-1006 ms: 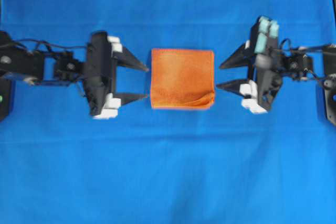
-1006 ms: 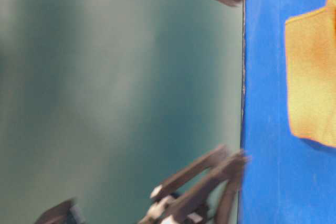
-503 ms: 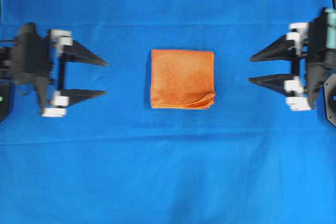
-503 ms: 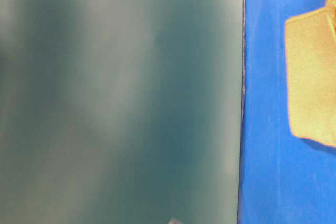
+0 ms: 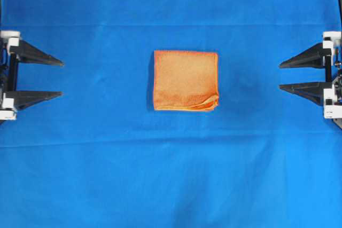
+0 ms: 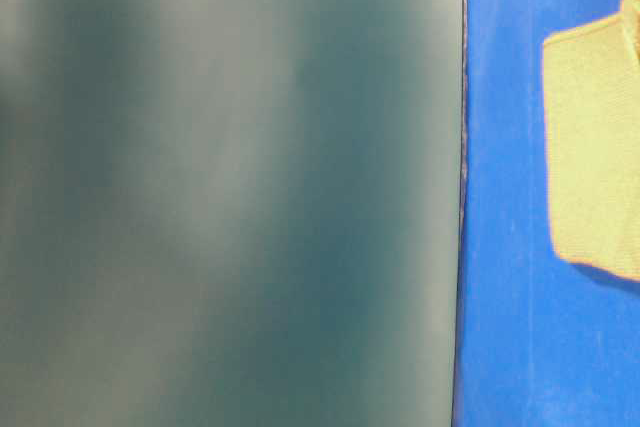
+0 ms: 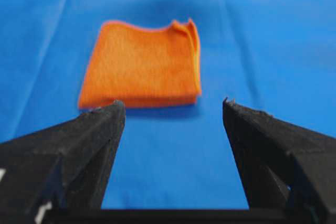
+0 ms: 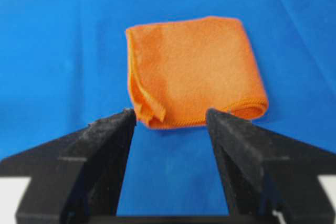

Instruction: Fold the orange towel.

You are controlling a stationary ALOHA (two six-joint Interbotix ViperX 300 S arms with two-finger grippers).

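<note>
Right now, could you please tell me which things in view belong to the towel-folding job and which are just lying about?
Job:
- towel, folded, lying in the middle
- left end effector, open, off the towel
- right end effector, open, off the towel

Just there:
- blue cloth under the towel

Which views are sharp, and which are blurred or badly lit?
Overhead view: sharp and evenly lit, the orange towel casting only a thin shadow on the blue cloth. Table-level view: mostly a blurred grey-green backdrop, the towel washed out to yellow at the edge. Both wrist views: towel slightly soft, the open left gripper and right gripper out of focus.
</note>
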